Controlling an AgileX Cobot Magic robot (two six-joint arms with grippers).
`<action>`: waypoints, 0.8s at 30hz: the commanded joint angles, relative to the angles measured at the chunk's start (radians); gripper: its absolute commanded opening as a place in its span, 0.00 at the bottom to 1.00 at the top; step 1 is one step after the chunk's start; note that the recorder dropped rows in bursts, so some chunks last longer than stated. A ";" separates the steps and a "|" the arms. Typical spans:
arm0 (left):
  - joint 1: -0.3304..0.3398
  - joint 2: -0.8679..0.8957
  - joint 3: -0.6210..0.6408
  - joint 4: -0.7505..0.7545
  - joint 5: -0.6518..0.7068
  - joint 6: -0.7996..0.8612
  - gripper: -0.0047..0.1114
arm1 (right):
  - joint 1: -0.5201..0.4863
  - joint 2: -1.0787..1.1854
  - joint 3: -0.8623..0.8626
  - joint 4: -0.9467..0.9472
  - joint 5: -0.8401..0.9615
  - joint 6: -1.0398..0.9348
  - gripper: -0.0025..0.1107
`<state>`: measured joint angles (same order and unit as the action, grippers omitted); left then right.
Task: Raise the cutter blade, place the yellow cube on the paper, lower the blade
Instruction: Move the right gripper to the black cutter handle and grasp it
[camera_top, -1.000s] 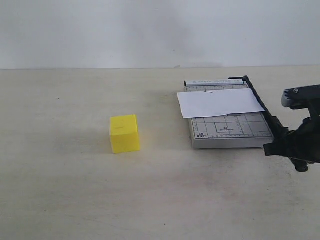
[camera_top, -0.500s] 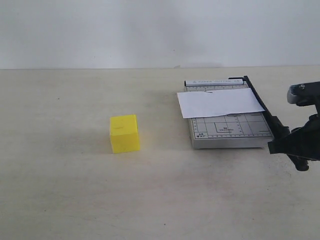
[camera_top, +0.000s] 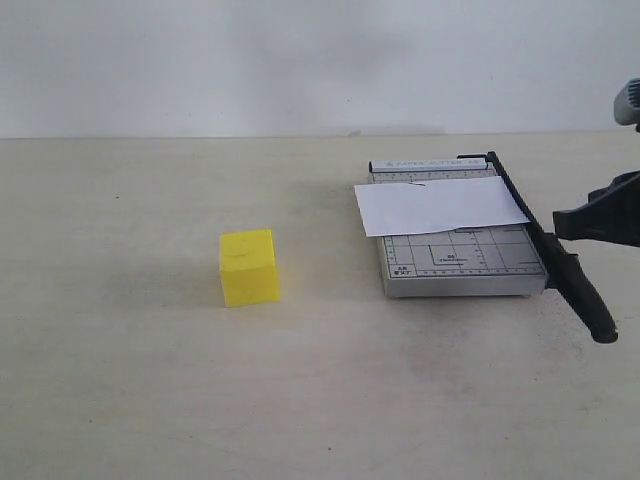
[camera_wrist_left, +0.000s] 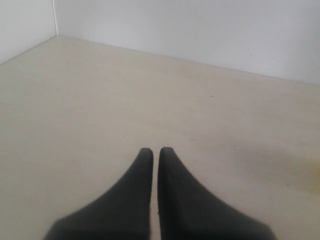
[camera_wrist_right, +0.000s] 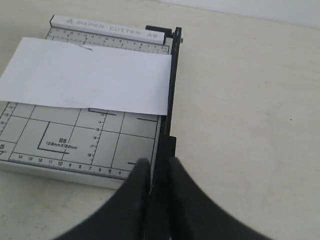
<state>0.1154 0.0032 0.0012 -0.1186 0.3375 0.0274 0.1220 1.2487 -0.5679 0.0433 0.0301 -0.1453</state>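
Pale table (camera_top: 300, 400) and a white wall (camera_top: 300, 60) behind, nothing more than this and a yellow cube around the grey cutter base (camera_top: 460, 265). I take this base as my reference.

What has changed: a second ago the right gripper (camera_top: 568, 221) was low, at the handle end of the cutter blade (camera_top: 580, 295), just past the near corner of the base. Now it has gone up and hangs above the blade side of the base, apart from the handle. The blade did not follow. It lies flat along the edge of the base as before, so I judge the first step is not done and the handle must be approached again.

In the right wrist view the black handle shows behind the fingertips, and the jaws stand nearly together. It holds nothing. The left gripper (camera_wrist_left: 151, 152) has its fingers together, empty, over bare table.

The paper (camera_top: 440, 205) lies across the far half of the base. The yellow cube (camera_top: 248, 267) stands on the table well apart from the base, on the side opposite to the blade, untouched.
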 joint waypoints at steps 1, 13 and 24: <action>-0.007 -0.003 -0.001 -0.003 -0.008 -0.009 0.08 | 0.000 0.043 -0.002 -0.005 0.029 -0.006 0.49; -0.007 -0.003 -0.001 -0.003 -0.008 -0.009 0.08 | 0.000 0.247 -0.002 -0.005 0.057 0.040 0.59; -0.007 -0.003 -0.001 -0.003 -0.008 -0.009 0.08 | 0.000 0.308 -0.002 -0.005 0.097 0.084 0.11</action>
<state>0.1154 0.0032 0.0012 -0.1186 0.3375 0.0274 0.1201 1.5562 -0.5679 0.0395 0.1132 -0.0661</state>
